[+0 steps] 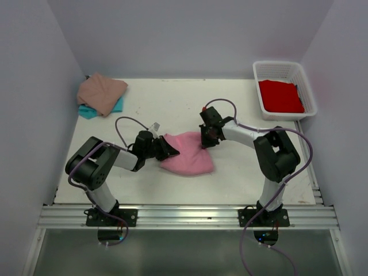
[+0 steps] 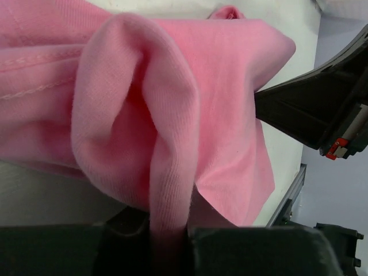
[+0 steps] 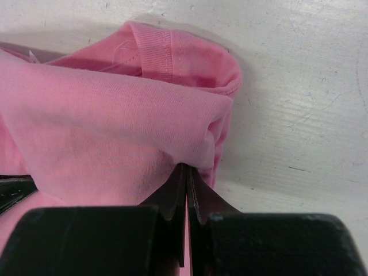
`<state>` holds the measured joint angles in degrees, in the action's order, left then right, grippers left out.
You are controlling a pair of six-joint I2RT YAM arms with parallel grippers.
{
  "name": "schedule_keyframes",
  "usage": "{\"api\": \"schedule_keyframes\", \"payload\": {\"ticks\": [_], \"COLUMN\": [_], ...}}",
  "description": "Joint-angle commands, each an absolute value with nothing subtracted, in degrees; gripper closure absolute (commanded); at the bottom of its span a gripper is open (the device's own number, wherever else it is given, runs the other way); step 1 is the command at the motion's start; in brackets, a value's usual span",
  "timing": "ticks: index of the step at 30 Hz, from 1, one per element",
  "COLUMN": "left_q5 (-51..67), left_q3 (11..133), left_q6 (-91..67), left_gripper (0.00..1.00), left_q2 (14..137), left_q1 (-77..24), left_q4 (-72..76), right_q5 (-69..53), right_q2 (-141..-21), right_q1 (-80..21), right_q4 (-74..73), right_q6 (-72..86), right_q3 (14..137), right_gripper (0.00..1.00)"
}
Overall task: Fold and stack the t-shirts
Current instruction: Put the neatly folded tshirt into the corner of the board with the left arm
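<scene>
My top camera looks down from behind the arms [image 1: 95, 164] over the whole table [image 1: 172, 103]; both wrist cameras sit close against the same pink shirt [image 2: 218, 86], from opposite sides.

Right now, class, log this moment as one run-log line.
left gripper: shut on bright pink t-shirt | right gripper: shut on it | tan-pink t-shirt on teal t-shirt | red t-shirt in white basket

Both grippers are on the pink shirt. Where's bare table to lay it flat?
Widest bare patch: far middle of the table, between the tan-pink shirt on the teal shirt and the basket. A narrower strip runs between the pink shirt and the near rail. Centre is crowded: left gripper, right gripper.
</scene>
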<state>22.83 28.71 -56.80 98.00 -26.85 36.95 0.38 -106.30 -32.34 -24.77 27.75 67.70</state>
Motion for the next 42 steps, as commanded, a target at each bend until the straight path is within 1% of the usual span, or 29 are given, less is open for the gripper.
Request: {"api": "schedule_keyframes", "payload": {"ticks": [1, 5, 8, 10, 11, 12, 13, 14, 16, 17, 20, 22, 24, 25, 29, 30, 33, 34, 35, 37, 42], "left_q5": [22.2, 22.1, 22.1, 20.9, 20.3, 19.3, 17.4, 16.4, 12.9, 11.4, 4.8, 1.2, 1.3, 2.9, 5.0, 5.8, 9.0, 10.9, 11.6, 13.8, 14.0], "left_q3": [28.3, 28.9, 28.3, 27.9, 27.9, 28.0, 28.1, 28.9, 29.8, 31.3, 34.4, 36.4, 37.6, 38.8, 45.2, 47.1, 56.4, 62.0, 65.2, 73.3, 88.7], "left_q6": [-54.5, -53.3, -52.9, -52.4, -52.0, -51.6, -50.8, -50.4, -49.2, -48.8, -46.5, -44.8, -44.6, -44.0, -41.2, -40.7, -39.6, -38.9, -38.7, -38.7, -37.0], "left_gripper": [1.00, 1.00, 1.00, 1.00, 1.00, 1.00, 1.00, 1.00, 1.00, 1.00, 1.00, 1.00, 1.00, 1.00, 1.00, 1.00, 1.00, 1.00, 1.00, 1.00, 1.00], "left_q2": [99.5, 99.1, 96.6, 92.1, 88.1, 85.7, 83.3, 78.3, 73.2, 68.6, 62.1, 61.0, 61.6, 62.1, 68.6, 70.0, 76.8, 78.7, 82.7, 86.1, 96.8], "left_q1": [-27.2, -27.1, -27.0, -26.9, -26.9, -26.8, -26.8, -26.8, -26.2, -26.0, -24.7, -23.4, -21.2, -18.0, -10.3, -7.0, -1.0, -0.1, 1.7, 4.8, 10.4], "left_q4": [33.8, 33.0, 31.9, 28.9, 27.5, 25.9, 22.1, 20.1, 14.9, 13.3, 9.1, 7.8, 7.9, 9.3, 11.7, 12.1, 13.2, 12.9, 12.3, 11.5, 9.9], "right_q5": [0.7, 0.7, 2.0, 3.2, 4.8, 5.7, 6.5, 8.9, 10.5, 11.2, 12.4, 12.4, 12.1, 12.1, 11.3, 11.2, 10.6, 10.5, 10.3, 10.1, 10.0], "right_q2": [-107.2, -106.8, -105.8, -104.5, -103.9, -103.2, -101.2, -100.1, -95.9, -94.4, -88.5, -86.4, -84.1, -83.3, -80.8, -80.0, -79.2, -79.1, -79.0, -78.9, -79.0], "right_q1": [-32.2, -32.3, -32.2, -32.3, -32.2, -32.2, -32.2, -32.1, -32.1, -31.8, -31.6, -31.6, -31.6, -31.6, -31.6, -31.6, -31.6, -31.6, -31.6, -31.6, -31.6], "right_q4": [-25.1, -25.0, -25.8, -26.9, -27.5, -28.6, -29.2, -29.9, -31.8, -32.3, -33.3, -34.4, -35.4, -35.8, -36.5, -36.6, -36.7, -36.6, -36.6, -36.6, -37.8], "right_q6": [26.4, 26.3, 25.9, 25.8, 25.8, 25.8, 25.9, 26.0, 26.3, 26.4, 26.4, 26.3, 26.1, 25.9, 25.9, 25.8, 25.8, 25.8, 25.9, 26.1, 25.8], "right_q3": [65.1, 64.8, 64.8, 64.8, 64.8, 65.0, 65.0, 65.0, 64.8, 64.5, 63.0, 62.1, 61.3, 60.9, 58.9, 57.9, 56.1, 55.6, 55.1, 54.1, 52.9], "right_gripper": [1.00, 1.00, 1.00, 1.00, 0.98, 0.86, 0.63, 0.56, 0.49, 0.46, 0.46, 0.46, 0.46, 0.46, 0.47, 0.47, 0.48, 0.49, 0.49, 0.49, 0.50]}}
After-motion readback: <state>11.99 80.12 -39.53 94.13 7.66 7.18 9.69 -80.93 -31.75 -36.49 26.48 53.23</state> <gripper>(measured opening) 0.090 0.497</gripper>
